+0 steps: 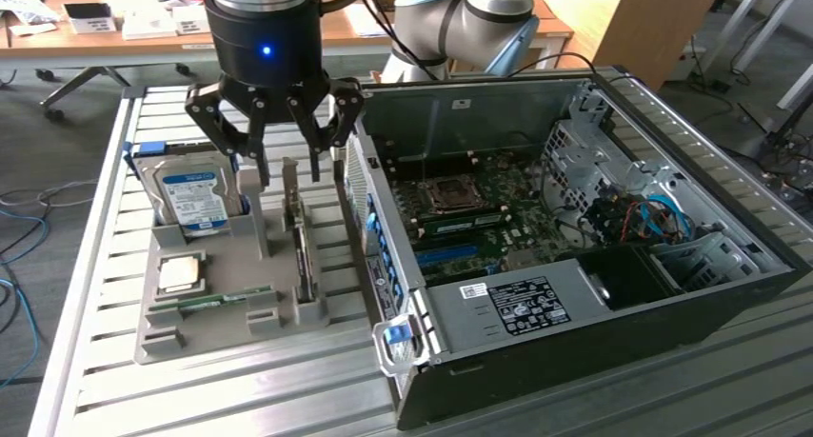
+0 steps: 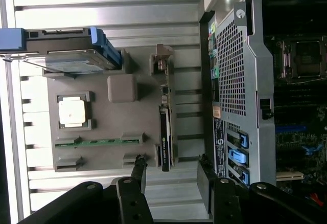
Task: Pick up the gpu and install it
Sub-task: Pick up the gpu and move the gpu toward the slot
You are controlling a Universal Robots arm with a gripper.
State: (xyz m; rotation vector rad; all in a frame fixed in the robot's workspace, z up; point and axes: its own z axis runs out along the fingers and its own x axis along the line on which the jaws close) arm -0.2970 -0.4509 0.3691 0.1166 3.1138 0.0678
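Observation:
The gpu (image 1: pixel 303 251) stands on its edge in a slot of the grey holder tray (image 1: pixel 235 266), in the exterior view's left half beside the open computer case (image 1: pixel 711 294). It is a thin dark card with a grey metal bracket at its far end. My gripper (image 1: pixel 295 175) hangs open just above that bracket end, one finger on each side of the card and apart from it. In the wrist view the gpu (image 2: pixel 164 132) shows edge-on, and my gripper (image 2: pixel 171 180) has nothing between its dark fingers (image 2: pixel 139 175).
On the tray are a silver hard drive (image 1: pixel 190 194) in a blue carrier, a CPU (image 1: pixel 178 270) and a green memory stick (image 1: pixel 209 299). The case lies open with its motherboard (image 1: pixel 483 218) exposed, close to the tray. All rest on a slatted metal table (image 1: pixel 254 389).

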